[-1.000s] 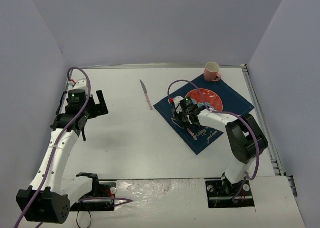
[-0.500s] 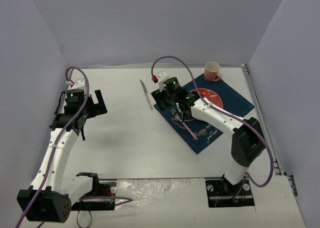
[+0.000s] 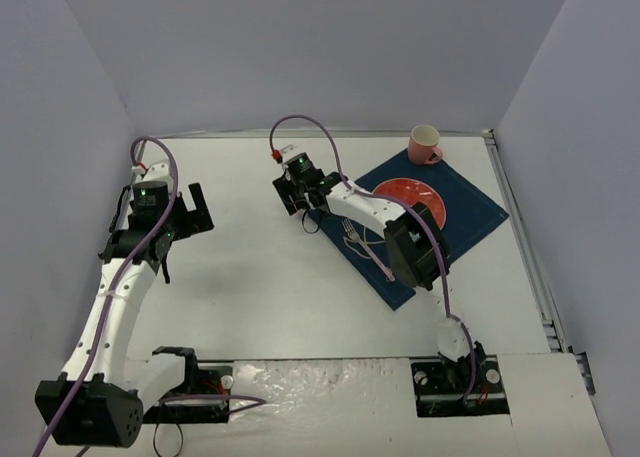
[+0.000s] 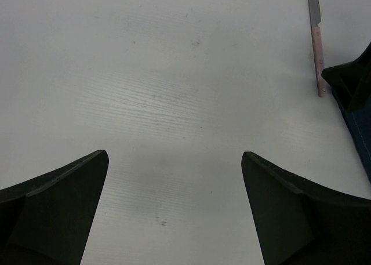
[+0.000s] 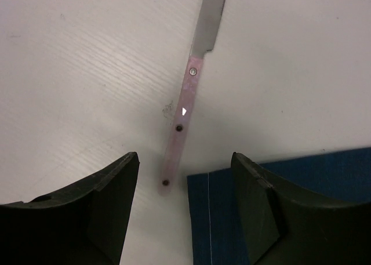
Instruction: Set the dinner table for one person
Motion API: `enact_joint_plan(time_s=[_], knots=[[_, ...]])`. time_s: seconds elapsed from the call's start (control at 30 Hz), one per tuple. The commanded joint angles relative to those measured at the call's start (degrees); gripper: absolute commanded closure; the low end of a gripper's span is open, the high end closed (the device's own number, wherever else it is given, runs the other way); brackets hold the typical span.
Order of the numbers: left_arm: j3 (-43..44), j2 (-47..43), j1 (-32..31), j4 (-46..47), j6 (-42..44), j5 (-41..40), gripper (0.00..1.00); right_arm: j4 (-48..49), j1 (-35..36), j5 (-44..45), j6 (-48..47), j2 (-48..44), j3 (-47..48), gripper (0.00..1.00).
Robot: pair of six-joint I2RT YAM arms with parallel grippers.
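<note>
— Nearest, at the bottom of the overhead frame?
— Both arm bases, bolted at the near edge of the desk (image 3: 260,287). White, flat, thin metal rim, filling most of the frame up to the back wall.

— Then the left side?
— Left pincer (image 4: 175,160), middle left overhead, over bare desk. Jaws spread wide, nothing between them but white surface.

— And right of centre?
— Navy cloth (image 3: 470,205), laid at an angle, middle right of the frame. On its near-left part a fork (image 3: 354,240), head toward the upper left. Right arm stretched across the cloth toward the upper centre.

— State of that one?
— Right pincer (image 5: 184,160), jaws apart, gripping nothing. Poised over the knife (image 5: 184,111), the pink handle's end in the gap between the two fingers, touching neither.

— Knife position?
— Flat on the desk, just off the cloth's left corner. Handle toward the bottom of the right wrist frame, blade running out past the top edge. Same knife at the upper right of the left wrist frame, beside a dark finger of the right pincer.

— Farther back?
— Red plate (image 3: 400,191) on the cloth, partly hidden by the arm. Beyond it a pink cup (image 3: 426,143), upright at the cloth's far corner, handle to the lower right, near the desk's back rim.
</note>
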Motion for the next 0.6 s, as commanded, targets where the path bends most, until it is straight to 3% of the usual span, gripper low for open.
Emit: enact_joint_plan(time_s=[0.0,0.3,0.57], knots=[[1.0,-1.0,0.7,1.8,-0.4,0.3,0.03,1.8,0.1,2.5,0.3,2.1,8.1,0.4],[0.8,-1.0,1.0,1.9,-0.5,0.7,0.03,3.0,-0.6,1.2,1.5,9.9,13.2,0.44],[0.7,-1.0,1.3,1.9,-0.6,1.0,0.03,3.9,-1.5,1.3,2.1,13.4,15.3,0.54]])
